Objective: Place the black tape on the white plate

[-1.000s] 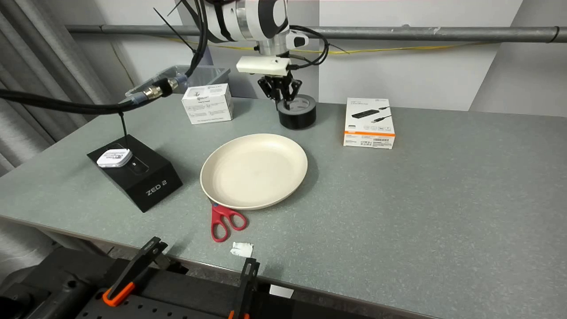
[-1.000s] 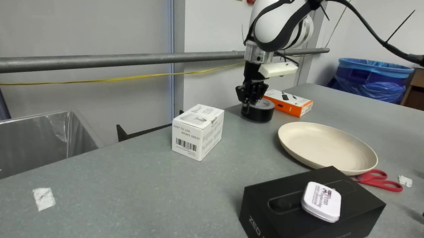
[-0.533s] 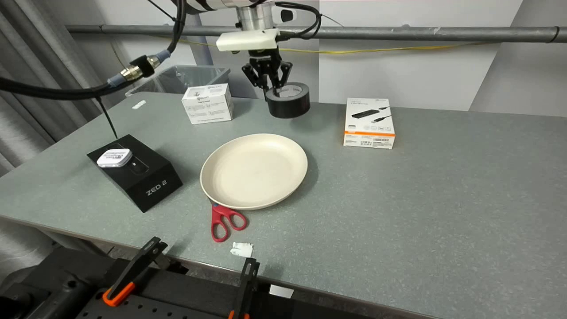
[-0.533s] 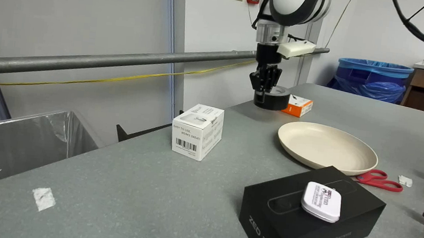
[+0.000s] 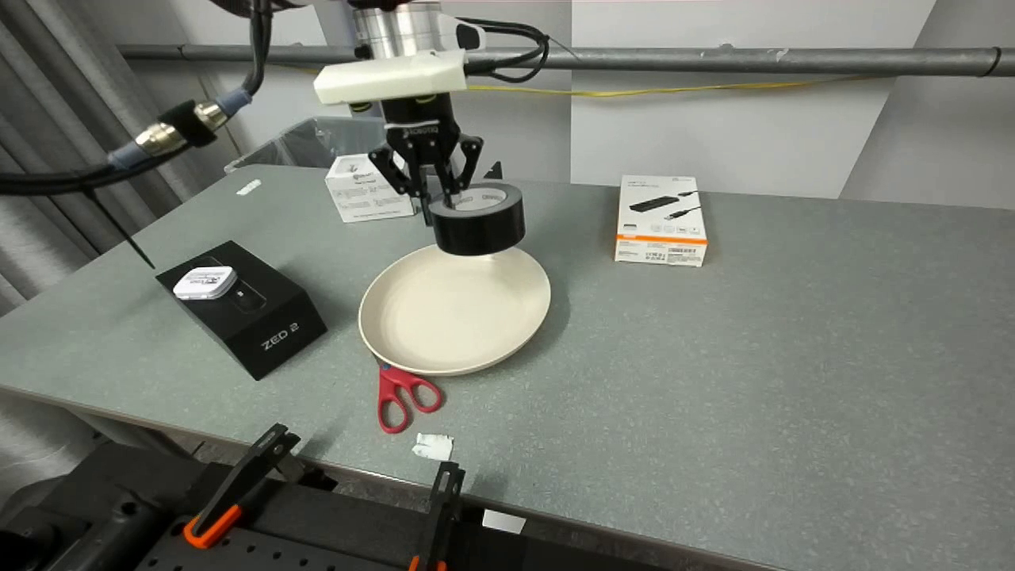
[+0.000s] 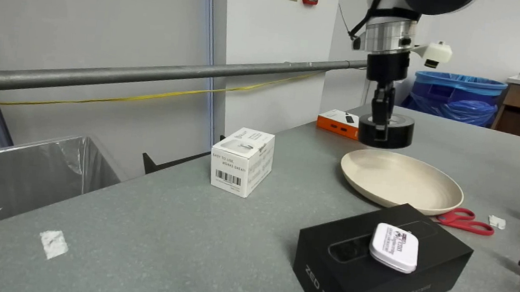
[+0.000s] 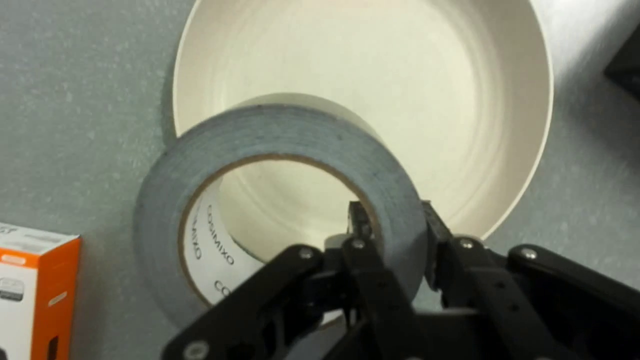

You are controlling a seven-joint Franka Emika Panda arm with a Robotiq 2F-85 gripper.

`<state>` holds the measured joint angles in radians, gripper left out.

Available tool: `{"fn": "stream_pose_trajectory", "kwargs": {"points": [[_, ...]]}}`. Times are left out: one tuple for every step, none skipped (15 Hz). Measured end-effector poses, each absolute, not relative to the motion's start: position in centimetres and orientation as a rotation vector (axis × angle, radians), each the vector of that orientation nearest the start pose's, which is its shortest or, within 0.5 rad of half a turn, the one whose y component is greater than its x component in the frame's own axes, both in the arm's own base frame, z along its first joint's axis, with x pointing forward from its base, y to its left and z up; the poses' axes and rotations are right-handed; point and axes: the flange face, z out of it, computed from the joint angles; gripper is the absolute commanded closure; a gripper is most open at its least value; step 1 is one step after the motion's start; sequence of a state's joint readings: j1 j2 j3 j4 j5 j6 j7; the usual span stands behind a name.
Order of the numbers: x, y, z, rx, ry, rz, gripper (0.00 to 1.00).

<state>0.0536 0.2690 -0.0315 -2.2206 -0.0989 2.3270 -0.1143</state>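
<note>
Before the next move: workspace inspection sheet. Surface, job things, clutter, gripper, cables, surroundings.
Surface: grey speckled tabletop, white scraps on it.
Job things: black COSIMIXO tape roll in the air, not yet on the cream-white plate.
Clutter: red-handled scissors, blades mostly hidden; ZED 2 box with white tin on top; white "EASY TO USE" carton; orange-and-white box.
Gripper: Robotiq gripper shut on the tape roll, one finger inside its core.
Cables: black cable beside the arm; no snag seen.
Surroundings: grey pipe along the wall; clear-lined bin; blue bin.
</note>
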Motion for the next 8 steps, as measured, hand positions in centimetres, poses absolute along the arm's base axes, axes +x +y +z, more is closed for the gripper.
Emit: {"fn": "stream_pose_trajectory", "kwargs": {"points": [[51.5,1.4,23.6,-3.174,-0.382,0.27,0.94],[49.8,1.8,22.9,-3.165,-0.416,0.265,0.94],[48.1,2.2,22.2,-3.157,-0.442,0.256,0.94],[46.5,2.6,21.4,-3.15,-0.46,0.254,0.94],[45.1,2.9,20.6,-3.144,-0.474,0.261,0.94],[43.9,3.1,19.8,-3.138,-0.485,0.268,0.94],[43.0,3.3,19.2,-3.134,-0.495,0.271,0.94],[42.5,3.5,18.8,-3.131,-0.502,0.267,0.94]]}}
